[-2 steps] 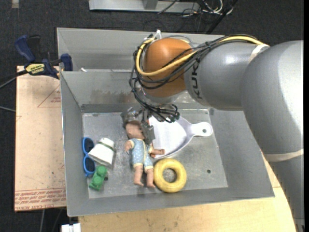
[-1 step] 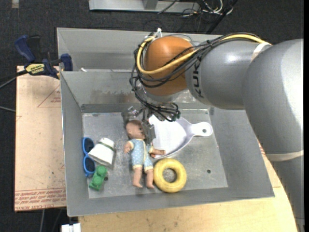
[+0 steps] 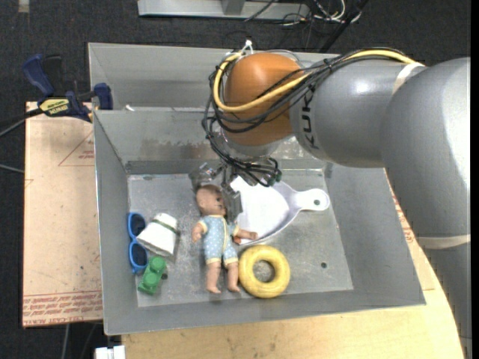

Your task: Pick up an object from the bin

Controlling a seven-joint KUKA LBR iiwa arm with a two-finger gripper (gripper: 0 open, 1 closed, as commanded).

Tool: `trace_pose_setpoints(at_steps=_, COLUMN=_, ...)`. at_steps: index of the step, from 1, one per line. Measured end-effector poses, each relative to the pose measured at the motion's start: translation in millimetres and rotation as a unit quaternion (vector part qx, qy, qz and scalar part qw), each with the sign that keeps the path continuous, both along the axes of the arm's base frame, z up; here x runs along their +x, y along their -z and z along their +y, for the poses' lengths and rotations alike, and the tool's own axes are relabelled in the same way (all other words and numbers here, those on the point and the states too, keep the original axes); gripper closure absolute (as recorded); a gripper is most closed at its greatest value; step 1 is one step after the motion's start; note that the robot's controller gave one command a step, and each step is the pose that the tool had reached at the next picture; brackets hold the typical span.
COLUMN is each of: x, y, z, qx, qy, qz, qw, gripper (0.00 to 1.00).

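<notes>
The grey metal bin (image 3: 109, 172) holds a few loose things on its floor, and the arm's wrist, under its orange dome-shaped cover (image 3: 254, 96), hangs low over the middle. Under the wrist lies a white plastic scoop with a short handle (image 3: 268, 209). Touching its left edge is a small plastic baby doll in a pale blue romper (image 3: 217, 242), on its back with its head toward the far wall. The doll looks light, with a hard, smooth head and limbs that could slip. The clothed trunk is likely the surest place to grip, taken across its narrow width. By the doll's legs sits a yellow foam-like ring (image 3: 263, 272). To the left are a white tipped cup (image 3: 159, 236), blue sunglasses (image 3: 135, 247) and a small green toy (image 3: 153, 275). The gripper (image 3: 221, 186) sits just over the doll's head, perhaps touching it. I cannot tell how far open it is, or whether it holds anything.
</notes>
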State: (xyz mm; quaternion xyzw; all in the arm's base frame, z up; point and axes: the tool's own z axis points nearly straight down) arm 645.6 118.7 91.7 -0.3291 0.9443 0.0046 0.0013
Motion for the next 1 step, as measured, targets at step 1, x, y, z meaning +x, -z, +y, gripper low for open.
trace_pose_setpoints(at_steps=1, x=-0.2, y=-15.0, z=0.0, qx=0.0, qy=0.0, qz=0.0, qw=1.0, gripper=1.0)
